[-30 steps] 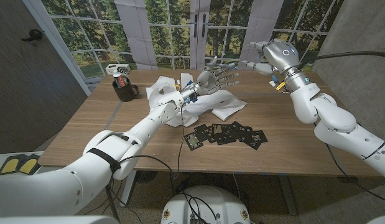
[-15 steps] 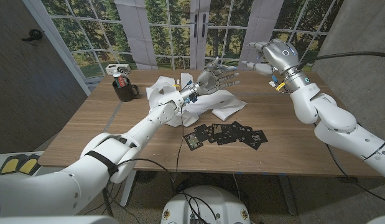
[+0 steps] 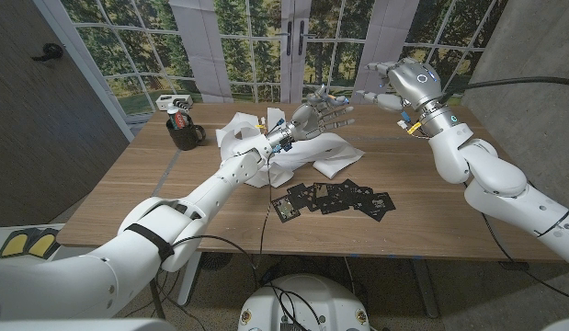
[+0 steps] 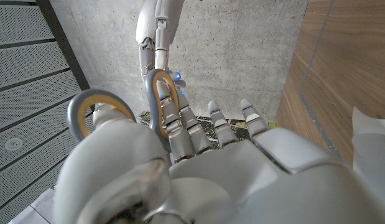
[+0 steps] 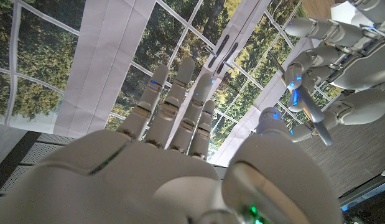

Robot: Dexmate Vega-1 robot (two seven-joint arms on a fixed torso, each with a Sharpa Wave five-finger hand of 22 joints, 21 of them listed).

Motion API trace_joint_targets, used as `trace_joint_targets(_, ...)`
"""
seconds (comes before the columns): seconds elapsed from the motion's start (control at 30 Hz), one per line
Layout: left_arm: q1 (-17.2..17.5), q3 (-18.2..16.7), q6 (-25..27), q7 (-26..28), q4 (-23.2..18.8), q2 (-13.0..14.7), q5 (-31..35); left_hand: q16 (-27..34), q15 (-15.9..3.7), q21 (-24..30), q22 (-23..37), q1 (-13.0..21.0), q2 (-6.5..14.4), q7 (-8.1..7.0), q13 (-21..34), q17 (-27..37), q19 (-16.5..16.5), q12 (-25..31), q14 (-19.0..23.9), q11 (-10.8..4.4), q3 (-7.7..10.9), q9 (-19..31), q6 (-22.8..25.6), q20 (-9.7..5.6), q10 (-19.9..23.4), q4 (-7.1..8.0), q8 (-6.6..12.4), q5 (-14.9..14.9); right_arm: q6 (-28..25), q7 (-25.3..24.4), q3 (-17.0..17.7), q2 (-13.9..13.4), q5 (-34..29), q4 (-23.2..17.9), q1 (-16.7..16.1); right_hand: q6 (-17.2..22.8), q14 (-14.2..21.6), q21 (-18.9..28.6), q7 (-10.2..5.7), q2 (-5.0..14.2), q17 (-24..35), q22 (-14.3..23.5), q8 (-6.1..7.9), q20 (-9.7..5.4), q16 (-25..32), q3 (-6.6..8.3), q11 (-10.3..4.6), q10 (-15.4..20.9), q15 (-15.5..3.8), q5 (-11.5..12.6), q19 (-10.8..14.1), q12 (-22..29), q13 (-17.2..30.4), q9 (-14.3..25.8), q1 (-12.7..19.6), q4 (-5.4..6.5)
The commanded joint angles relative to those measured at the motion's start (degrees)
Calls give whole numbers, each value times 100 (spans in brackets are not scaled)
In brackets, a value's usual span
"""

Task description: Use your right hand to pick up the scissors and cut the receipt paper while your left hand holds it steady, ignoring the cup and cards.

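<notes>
Checking progress, left to right: what is done? (Inspector)

Nothing is cut, as I judge it. The receipt paper (image 3: pixel 335 152) lies crumpled on the table. The left hand (image 3: pixel 319 117) hovers above it, not on it, and grasps the scissors (image 4: pixel 99 94) by their loops, contrary to the task. (Assessor)

And the right hand (image 3: pixel 387 81)? (Inspector)

Raised high over the far right corner, fingers apart, holding nothing. 2 steps remain: getting the scissors into the right hand, then the cut. (Assessor)
</notes>
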Motion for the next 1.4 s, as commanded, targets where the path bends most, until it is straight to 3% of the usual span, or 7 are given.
trace_joint_targets(0.03, -38, 0, 5, -21, 127, -25, -24, 33, 4, 55, 0, 18, 59, -34, 72, 32, 22, 90, 71, -118, 36, 28, -49, -6, 189, 0, -18, -24, -16, 40, -40, 27, -30, 8, 51, 4, -10, -20, 17, 11, 4, 19, 8, -2, 2, 7, -3, -15, -605, 35, 30, 48, 13, -4, -35, -33)
trace_joint_targets(0.37, -8, -66, -39, 24, 147, -51, -63, 90, -73, 68, -1, 143, 175, 30, 311, 143, 64, 385, 194, -131, 84, 35, 126, -50, 385, -35, -16, -117, 20, 39, -112, 60, -72, 36, 121, 1, -12, -47, 14, 16, -5, 20, 8, -3, 3, 14, 11, -13, -607, 37, 36, 58, -6, -10, -38, -45)
trace_joint_targets(0.73, 76, -115, -40, 121, 36, -40, -120, 186, -138, 74, -4, 235, 260, -95, 606, 290, 89, 735, 371, -140, 112, 39, 24, -84, 603, -61, -104, -194, -14, 46, -157, 85, -145, 23, 135, -5, -14, -73, 16, 10, -16, 21, 8, 5, 3, 12, 30, -23, -605, 36, 55, 65, -25, -15, -54, -55)
trace_joint_targets(1.03, 319, -110, -89, 355, -490, 112, -110, 242, -238, 72, -4, 296, 294, -12, 858, 405, 90, 1015, 473, -140, 120, 50, 252, -75, 748, -82, -36, -256, 22, 17, -131, 80, -109, 46, 134, -17, -9, -95, 26, 1, -25, 22, 5, 8, 5, 8, 23, -31, -600, 35, 63, 61, -56, -19, -71, -61)
trace_joint_targets(1.4, 475, -80, -79, 607, -810, 195, -171, 259, -298, 79, -4, 340, 281, 79, 1068, 491, 111, 1224, 540, -142, 101, 104, 562, -84, 791, -104, 66, -319, 96, -60, -69, 39, -68, 55, 110, -26, -26, -132, 22, 3, -36, 24, 6, -2, 0, 7, -9, -57, -602, 36, 61, 49, -97, -24, -96, -65)
